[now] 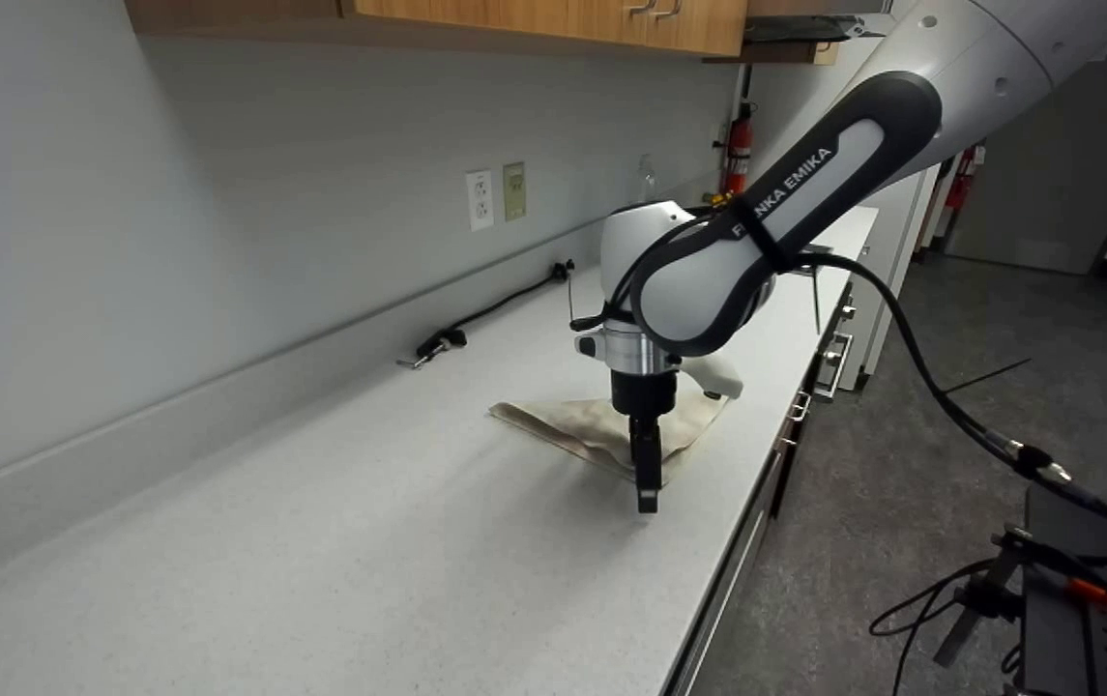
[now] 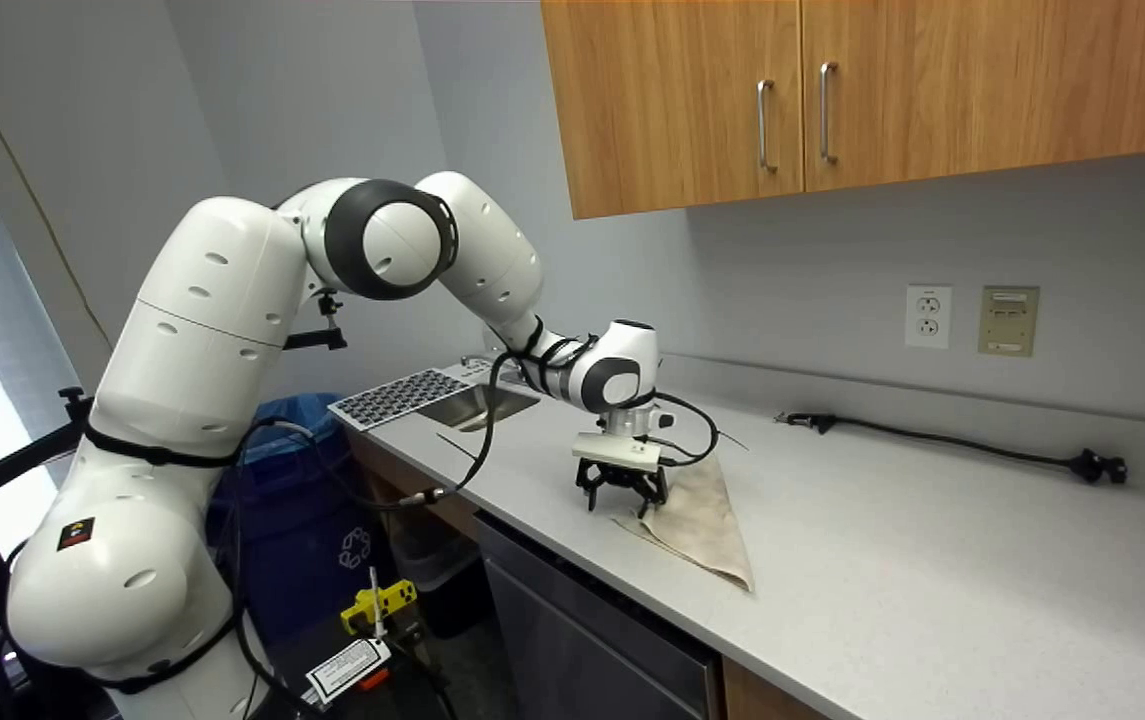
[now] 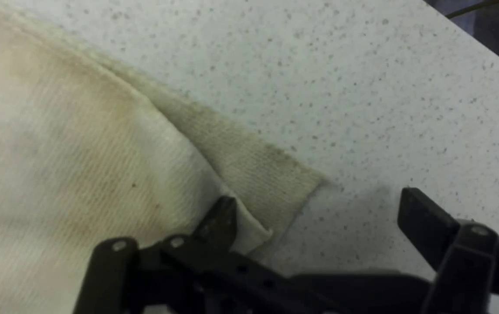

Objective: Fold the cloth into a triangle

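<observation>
The countertop, pale and speckled, extends beneath a wooden cabinet. The white robot arm reaches over it, end pointing down. The cloth, beige with brownish stains, lies on the countertop under the arm's end, doubled over in a roughly triangular outline. In the wrist view, the lower layer's corner projects past the upper layer's corner. The gripper is spread wide: one finger is at the upper layer near its corner, the other over bare countertop. Contact between finger and cloth cannot be determined. A white outlet is mounted above the countertop.
</observation>
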You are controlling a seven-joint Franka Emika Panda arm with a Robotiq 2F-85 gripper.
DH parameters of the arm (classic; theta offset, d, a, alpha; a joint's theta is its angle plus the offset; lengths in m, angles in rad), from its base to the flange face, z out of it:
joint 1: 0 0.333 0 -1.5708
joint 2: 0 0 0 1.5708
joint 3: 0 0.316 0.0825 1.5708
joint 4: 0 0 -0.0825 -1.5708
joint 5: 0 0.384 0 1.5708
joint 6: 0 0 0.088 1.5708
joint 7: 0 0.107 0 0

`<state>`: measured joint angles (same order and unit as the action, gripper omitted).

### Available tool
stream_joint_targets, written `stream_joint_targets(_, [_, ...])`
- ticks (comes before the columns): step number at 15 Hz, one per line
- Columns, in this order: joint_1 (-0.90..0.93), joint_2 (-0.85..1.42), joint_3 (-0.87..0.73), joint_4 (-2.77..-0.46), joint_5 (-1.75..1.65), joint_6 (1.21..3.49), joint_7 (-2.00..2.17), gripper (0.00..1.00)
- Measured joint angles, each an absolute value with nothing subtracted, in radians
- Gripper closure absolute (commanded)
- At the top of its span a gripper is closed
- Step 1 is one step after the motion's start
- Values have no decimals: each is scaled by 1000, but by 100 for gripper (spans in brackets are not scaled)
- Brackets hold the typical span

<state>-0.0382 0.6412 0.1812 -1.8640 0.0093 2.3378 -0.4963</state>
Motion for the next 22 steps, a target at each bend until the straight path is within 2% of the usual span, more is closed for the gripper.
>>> stream_joint_targets(9, [-50, 638, 200, -1864, 35, 2328, -497, 0])
stream_joint_targets(22, [-59, 544, 189, -1883, 55, 2170, -498, 0])
